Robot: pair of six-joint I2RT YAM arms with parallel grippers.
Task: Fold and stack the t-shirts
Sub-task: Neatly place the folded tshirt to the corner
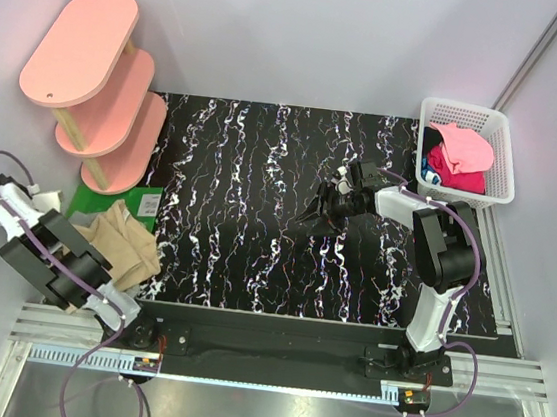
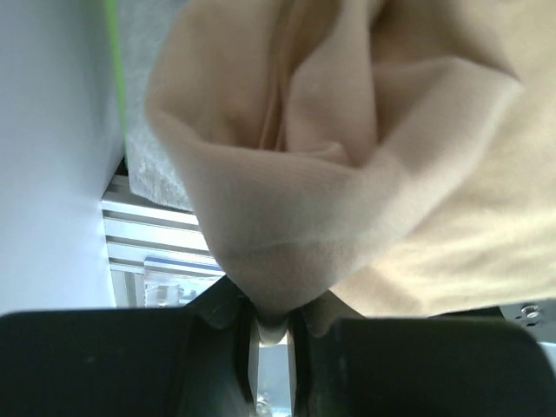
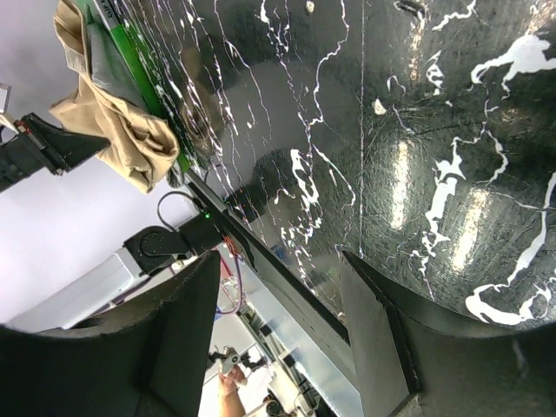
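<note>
A crumpled tan t-shirt [image 1: 126, 241] lies on the left end of the black marbled table [image 1: 263, 167], partly on a green cloth [image 1: 93, 198]. My left gripper [image 1: 92, 253] is shut on a fold of the tan t-shirt [image 2: 347, 139], which fills the left wrist view. The tan t-shirt also shows in the right wrist view [image 3: 113, 126]. My right gripper [image 1: 313, 217] is open and empty above the middle of the table; in its own view [image 3: 278, 269] the table's near edge is between the fingers. Pink and magenta t-shirts [image 1: 461, 154] lie in a white basket [image 1: 502, 143].
Rigid pink oval shelves [image 1: 92, 77] stand at the back left, next to the green cloth. The white basket sits on the table's back right corner. A metal rail [image 1: 272, 354] runs along the near edge by the arm bases.
</note>
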